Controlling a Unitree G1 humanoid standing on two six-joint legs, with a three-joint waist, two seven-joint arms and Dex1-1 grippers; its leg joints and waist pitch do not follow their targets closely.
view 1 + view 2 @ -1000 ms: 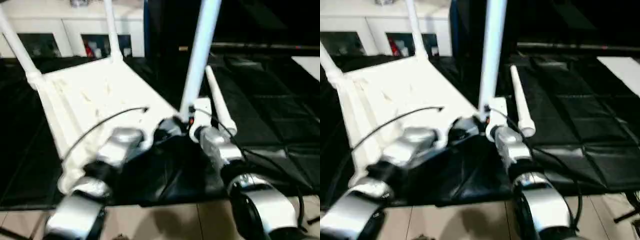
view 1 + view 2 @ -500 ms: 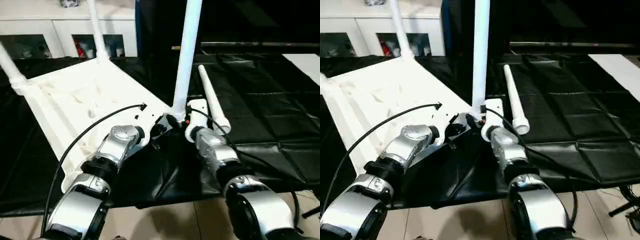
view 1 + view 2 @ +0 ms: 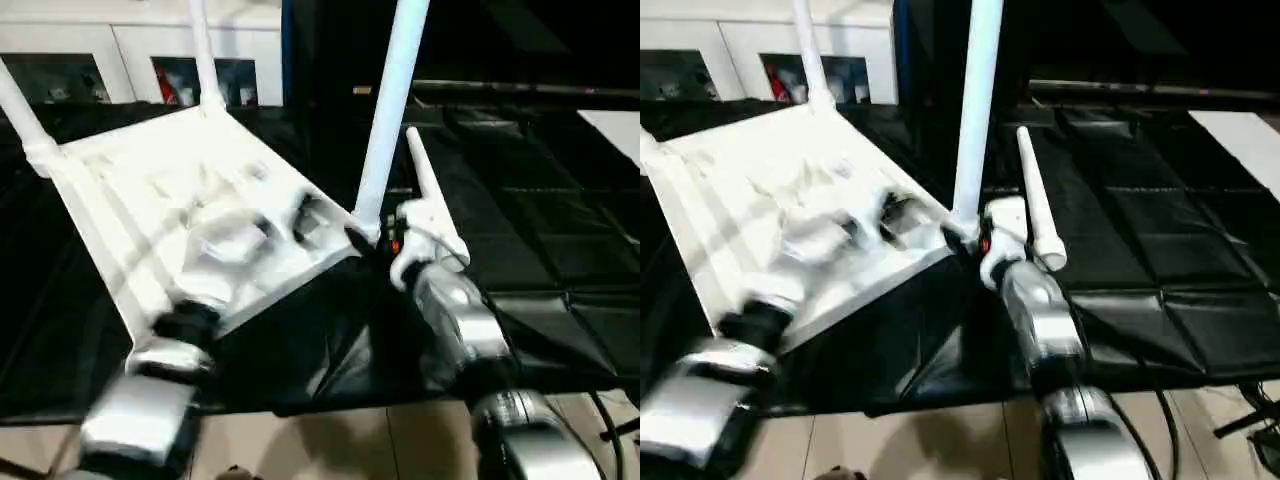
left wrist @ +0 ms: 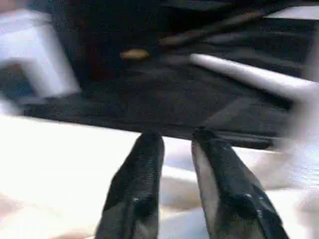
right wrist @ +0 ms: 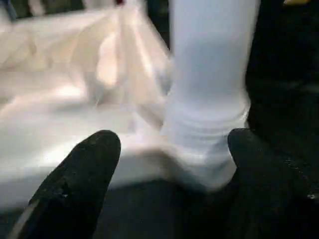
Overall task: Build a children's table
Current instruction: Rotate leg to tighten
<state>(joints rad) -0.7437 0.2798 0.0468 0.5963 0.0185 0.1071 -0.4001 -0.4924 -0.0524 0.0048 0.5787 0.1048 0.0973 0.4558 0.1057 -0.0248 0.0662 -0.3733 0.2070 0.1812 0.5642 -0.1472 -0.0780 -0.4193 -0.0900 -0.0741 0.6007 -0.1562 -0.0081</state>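
Our right gripper (image 5: 167, 149) stands wide apart around the upright leg (image 3: 390, 110) at the tabletop (image 3: 170, 190) corner; our left gripper (image 4: 177, 144), slightly parted, hovers over the tabletop.

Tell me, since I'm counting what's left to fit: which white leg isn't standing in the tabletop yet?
The leg lying on the black mat, just right of the tabletop. The other three legs stand upright in corner sockets, like the near one.
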